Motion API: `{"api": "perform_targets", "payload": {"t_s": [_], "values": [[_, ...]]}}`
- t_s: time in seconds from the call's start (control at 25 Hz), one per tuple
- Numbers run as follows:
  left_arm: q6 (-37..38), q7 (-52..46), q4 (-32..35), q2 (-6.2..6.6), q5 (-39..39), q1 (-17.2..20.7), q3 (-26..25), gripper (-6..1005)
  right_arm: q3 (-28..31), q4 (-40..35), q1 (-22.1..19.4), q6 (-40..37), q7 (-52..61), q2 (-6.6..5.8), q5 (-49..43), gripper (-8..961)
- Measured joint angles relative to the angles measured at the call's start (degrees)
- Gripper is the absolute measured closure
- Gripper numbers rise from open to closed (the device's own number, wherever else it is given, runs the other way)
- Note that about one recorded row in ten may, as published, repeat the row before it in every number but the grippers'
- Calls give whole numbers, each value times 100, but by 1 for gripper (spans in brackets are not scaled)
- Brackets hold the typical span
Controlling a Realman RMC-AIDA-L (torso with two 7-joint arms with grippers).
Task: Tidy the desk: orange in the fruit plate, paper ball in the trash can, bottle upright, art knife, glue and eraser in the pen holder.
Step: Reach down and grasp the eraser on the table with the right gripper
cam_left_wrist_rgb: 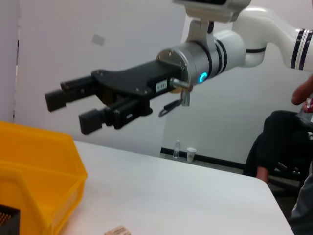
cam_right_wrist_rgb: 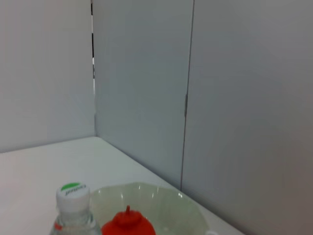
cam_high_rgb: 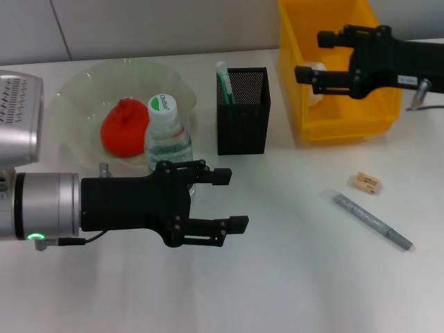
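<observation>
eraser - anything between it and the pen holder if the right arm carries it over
Nothing visible does. The eraser lies on bare table right of the pen holder, with only open tabletop between them. The grey art knife lies nearer the robot, off that line. The right gripper hangs open above the trash can.

Both arms end in matte black, boxy two-fingered grippers: left gripper (cam_high_rgb: 225,200), right gripper (cam_left_wrist_rgb: 73,107). Behind each sits a silver cylindrical wrist with a glowing green-cyan light; upper links are white with dark bands.
</observation>
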Motion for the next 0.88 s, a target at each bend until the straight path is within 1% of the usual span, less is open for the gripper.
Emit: {"api": "perform_targets", "payload": {"t_s": [0.12, 0.24, 0.32, 0.36, 0.52, 0.8, 0.88], "values": [[93, 110, 0, 6, -71, 18, -6, 198, -6, -203, -255, -112, 62, 5, -51, 197], [154, 171, -2, 7, -114, 26, -9, 197, -6, -274, -350, -190, 146, 9, -143, 197], [164, 180, -4, 7, -131, 33, -9, 197, -9, -398, -457, -300, 336, 14, -391, 198], [164, 180, -4, 7, -131, 33, -9, 197, -9, -398, -457, -300, 336, 14, -391, 198], [164, 180, -6, 3, -132, 37, 6, 197, 3, -599, -553, -334, 835, 21, -902, 198], [128, 180, -6, -1, -132, 75, 8, 197, -10, -898, -677, -397, 1436, 38, -1252, 198], [127, 180, -6, -2, -132, 79, -8, 197, -1, -1008, -684, -550, 1729, 42, -1364, 198]]}}
